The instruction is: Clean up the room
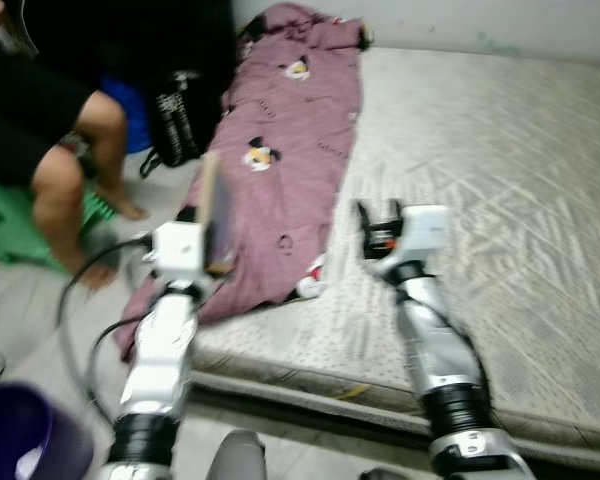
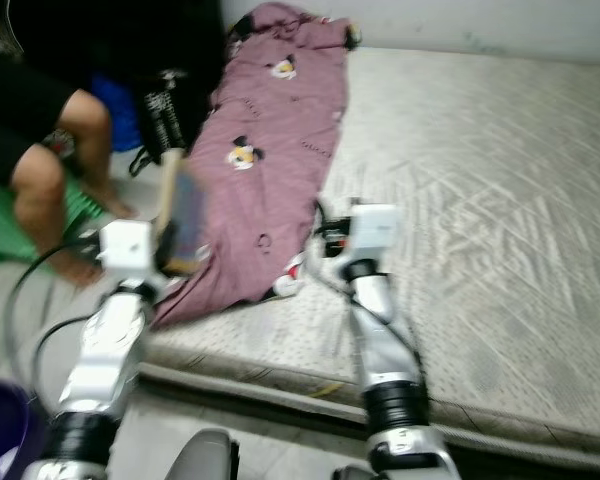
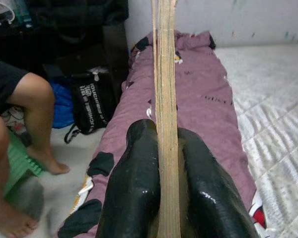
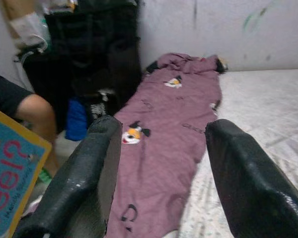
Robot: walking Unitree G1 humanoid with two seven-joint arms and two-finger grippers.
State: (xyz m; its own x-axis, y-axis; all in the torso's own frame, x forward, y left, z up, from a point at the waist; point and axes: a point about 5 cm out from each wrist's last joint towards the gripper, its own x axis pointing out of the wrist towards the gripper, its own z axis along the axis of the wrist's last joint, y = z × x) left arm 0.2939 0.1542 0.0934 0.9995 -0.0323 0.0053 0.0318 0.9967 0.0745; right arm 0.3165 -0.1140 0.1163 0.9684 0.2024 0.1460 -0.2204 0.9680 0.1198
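Observation:
My left gripper (image 3: 161,133) is shut on a thin book (image 3: 164,74), held upright and seen edge-on between the black fingers. In the left eye view the book (image 1: 218,212) stands over the near left edge of a mauve blanket (image 1: 290,130) with cartoon prints, which lies along the left side of a bare grey mattress (image 1: 500,180). My right gripper (image 1: 378,212) hovers open over the mattress just right of the blanket, with nothing between its fingers (image 4: 102,148). The book's blue cover (image 4: 10,168) with red letters also appears in the right wrist view.
A person's bare legs (image 1: 65,190) are at the left, by a green stool (image 1: 10,235). A black bag (image 1: 175,125) leans beside the mattress head. A purple bin (image 1: 20,435) stands at the lower left. A black cable (image 1: 75,300) loops beside my left arm.

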